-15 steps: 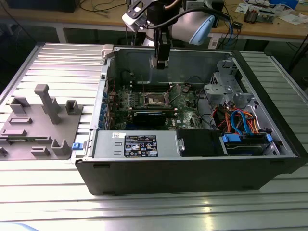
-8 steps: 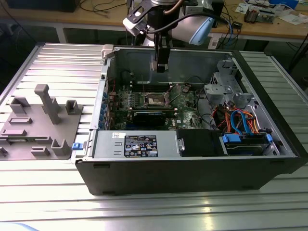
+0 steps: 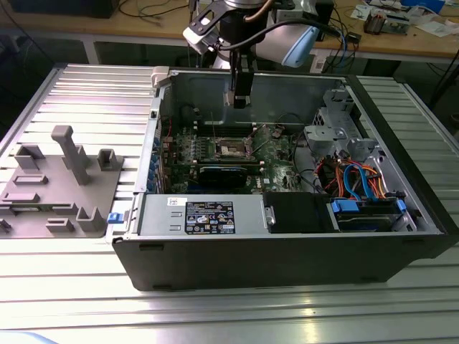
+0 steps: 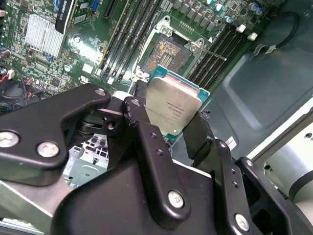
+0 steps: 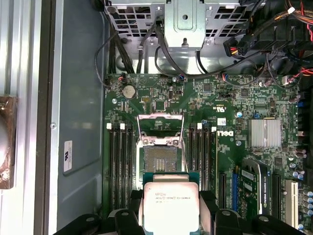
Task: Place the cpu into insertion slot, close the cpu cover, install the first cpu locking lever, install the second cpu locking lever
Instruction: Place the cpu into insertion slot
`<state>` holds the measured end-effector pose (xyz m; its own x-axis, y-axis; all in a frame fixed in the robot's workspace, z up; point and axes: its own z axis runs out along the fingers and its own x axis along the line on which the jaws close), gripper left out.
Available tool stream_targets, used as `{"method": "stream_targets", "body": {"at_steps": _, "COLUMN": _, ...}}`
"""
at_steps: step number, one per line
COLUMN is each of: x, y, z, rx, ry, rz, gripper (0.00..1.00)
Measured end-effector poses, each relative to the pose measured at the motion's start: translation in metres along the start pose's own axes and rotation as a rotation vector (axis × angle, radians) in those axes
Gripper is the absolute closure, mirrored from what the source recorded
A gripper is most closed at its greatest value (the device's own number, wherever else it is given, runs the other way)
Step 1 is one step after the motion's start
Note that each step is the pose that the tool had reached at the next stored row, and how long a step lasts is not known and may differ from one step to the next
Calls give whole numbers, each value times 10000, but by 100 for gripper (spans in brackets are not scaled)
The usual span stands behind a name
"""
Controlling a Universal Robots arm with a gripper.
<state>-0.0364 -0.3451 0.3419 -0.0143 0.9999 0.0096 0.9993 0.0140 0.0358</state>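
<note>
The computer case [image 3: 287,258] is laid on the bench [image 3: 72,308], a fixture plate [image 3: 57,190] at the exterior view's left. The cpu [image 5: 171,205], gripped by the tool [image 5: 171,215], is held above the insertion slot [image 5: 161,159] between memory slots [image 5: 121,161].

Slatted metal table [image 3: 215,315], computer case [image 3: 287,258], grey fixture [image 3: 57,193]

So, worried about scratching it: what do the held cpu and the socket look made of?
The small flat square silvery-grey cpu: likely a matte metal lid, from its dull sheen, on a green board edge. The square dark-framed insertion slot: seemingly a plastic frame with a gold-toned contact field.
</note>
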Motion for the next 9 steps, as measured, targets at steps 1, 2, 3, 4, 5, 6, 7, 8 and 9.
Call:
{"method": "stream_targets", "body": {"at_steps": 1, "x": 0, "y": 0, "z": 0, "rx": 0, "ry": 0, "rz": 0, "gripper": 46}}
{"method": "stream_targets", "body": {"at_steps": 2, "x": 0, "y": 0, "z": 1, "rx": 0, "ry": 0, "rz": 1, "gripper": 46}}
{"method": "stream_targets", "body": {"at_steps": 3, "x": 0, "y": 0, "z": 1, "rx": 0, "ry": 0, "rz": 0, "gripper": 46}}
{"method": "stream_targets", "body": {"at_steps": 4, "x": 0, "y": 0, "z": 1, "rx": 0, "ry": 0, "rz": 0, "gripper": 46}}
{"method": "stream_targets", "body": {"at_steps": 5, "x": 0, "y": 0, "z": 1, "rx": 0, "ry": 0, "rz": 0, "gripper": 46}}
{"method": "stream_targets", "body": {"at_steps": 6, "x": 0, "y": 0, "z": 1, "rx": 0, "ry": 0, "rz": 0, "gripper": 46}}
{"method": "stream_targets", "body": {"at_steps": 7, "x": 0, "y": 0, "z": 2, "rx": 0, "ry": 0, "rz": 0, "gripper": 46}}
{"method": "stream_targets", "body": {"at_steps": 8, "x": 0, "y": 0, "z": 3, "rx": -1, "ry": 1, "rz": 0, "gripper": 46}}
{"method": "stream_targets", "body": {"at_steps": 9, "x": 0, "y": 0, "z": 9, "rx": -7, "ry": 4, "rz": 0, "gripper": 46}}
